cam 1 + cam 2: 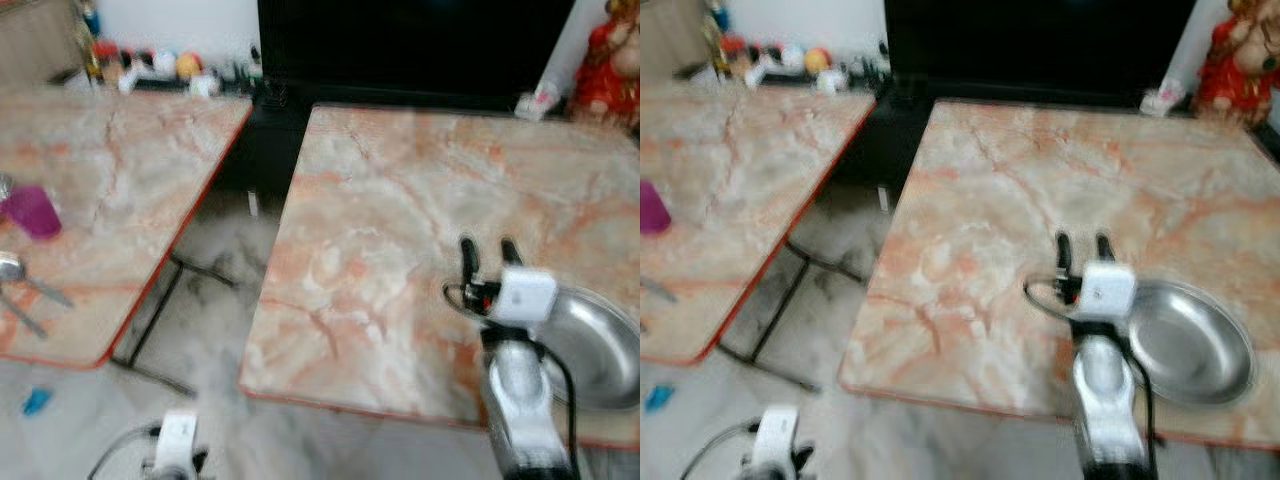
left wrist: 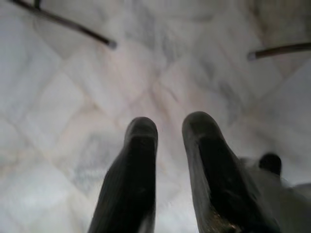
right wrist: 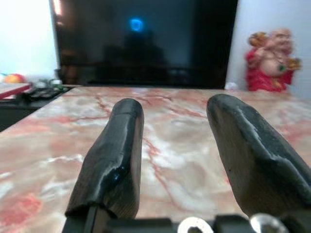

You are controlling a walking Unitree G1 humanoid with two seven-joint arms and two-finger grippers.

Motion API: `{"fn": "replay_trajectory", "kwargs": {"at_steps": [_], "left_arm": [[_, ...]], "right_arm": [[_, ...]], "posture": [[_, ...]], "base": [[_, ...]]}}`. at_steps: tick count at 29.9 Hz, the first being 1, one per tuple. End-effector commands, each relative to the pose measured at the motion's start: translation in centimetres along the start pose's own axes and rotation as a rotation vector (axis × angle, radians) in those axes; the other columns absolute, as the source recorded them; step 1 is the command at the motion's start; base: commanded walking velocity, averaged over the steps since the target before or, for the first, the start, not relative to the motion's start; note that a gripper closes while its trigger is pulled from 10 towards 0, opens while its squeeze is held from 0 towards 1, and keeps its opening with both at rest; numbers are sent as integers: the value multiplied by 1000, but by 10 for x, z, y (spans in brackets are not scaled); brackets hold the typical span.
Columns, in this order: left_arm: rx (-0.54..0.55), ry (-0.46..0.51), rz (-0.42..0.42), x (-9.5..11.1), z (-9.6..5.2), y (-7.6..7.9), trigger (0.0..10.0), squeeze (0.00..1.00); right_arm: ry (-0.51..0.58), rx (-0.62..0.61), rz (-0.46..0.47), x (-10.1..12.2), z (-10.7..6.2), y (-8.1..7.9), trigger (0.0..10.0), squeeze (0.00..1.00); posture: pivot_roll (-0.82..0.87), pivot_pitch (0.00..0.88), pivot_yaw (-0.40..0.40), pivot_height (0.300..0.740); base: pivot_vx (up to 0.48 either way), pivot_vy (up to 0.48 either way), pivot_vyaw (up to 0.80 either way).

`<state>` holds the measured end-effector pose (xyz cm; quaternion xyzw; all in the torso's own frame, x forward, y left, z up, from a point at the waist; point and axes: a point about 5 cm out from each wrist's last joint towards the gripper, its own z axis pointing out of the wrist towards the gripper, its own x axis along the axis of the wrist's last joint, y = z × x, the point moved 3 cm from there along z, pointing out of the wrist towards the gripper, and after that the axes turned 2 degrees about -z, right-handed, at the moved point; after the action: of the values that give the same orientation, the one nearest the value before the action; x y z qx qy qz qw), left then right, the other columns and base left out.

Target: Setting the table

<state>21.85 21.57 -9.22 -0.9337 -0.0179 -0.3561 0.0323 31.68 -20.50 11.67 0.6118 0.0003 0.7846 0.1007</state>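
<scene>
Plate (image 1: 1188, 343) of bare steel sits on the near right part of the marble table (image 1: 1020, 180), close to its front edge, with nothing in it. Just beside the plate's left rim hovers the right gripper (image 1: 1086, 243), low over the tabletop, its two black fingers (image 3: 114, 160) spread apart and holding nothing; they point across the table toward the dark screen (image 3: 141, 39) and the red figurine (image 3: 268, 60) at the far side. Away from the plate, across the gap on a second table (image 1: 110, 160), lie a purple cup (image 1: 34, 211) and what looks like a spoon (image 1: 12, 268), though blur makes that uncertain. The left gripper (image 2: 167, 170) hangs idle over the pale floor, fingers slightly apart and empty.

With the plate apparently set down, the next piece probably has to come from that second table. To do this well, the right arm should lift clear of the plate's rim before swinging away, so the light dish is not nudged off the near edge.
</scene>
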Motion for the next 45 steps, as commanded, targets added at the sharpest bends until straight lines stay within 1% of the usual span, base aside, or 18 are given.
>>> {"fn": "replay_trajectory", "kwargs": {"at_steps": [1,8,23,32,45], "left_arm": [[11,-11,-1,-4,-1,-4,10000,0],[16,-14,-5,-5,-1,-5,10000,0],[20,-20,-9,-7,-2,-6,10000,0],[22,-24,-9,-8,-2,-7,10000,0],[23,-25,-10,-8,-2,-7,10000,0]], "right_arm": [[13,1,15,4,3,-2,10000,0],[24,7,13,6,5,-5,10000,0],[22,22,24,5,5,-8,10000,0],[20,32,29,5,6,-12,10000,0],[19,27,42,4,6,-12,10000,0]], "posture": [[51,0,-20,740],[50,0,-18,740],[54,0,-20,740],[59,0,-20,740],[61,0,-19,740]], "base": [[0,296,0],[0,296,124],[0,296,733],[0,299,0],[0,299,0]]}}
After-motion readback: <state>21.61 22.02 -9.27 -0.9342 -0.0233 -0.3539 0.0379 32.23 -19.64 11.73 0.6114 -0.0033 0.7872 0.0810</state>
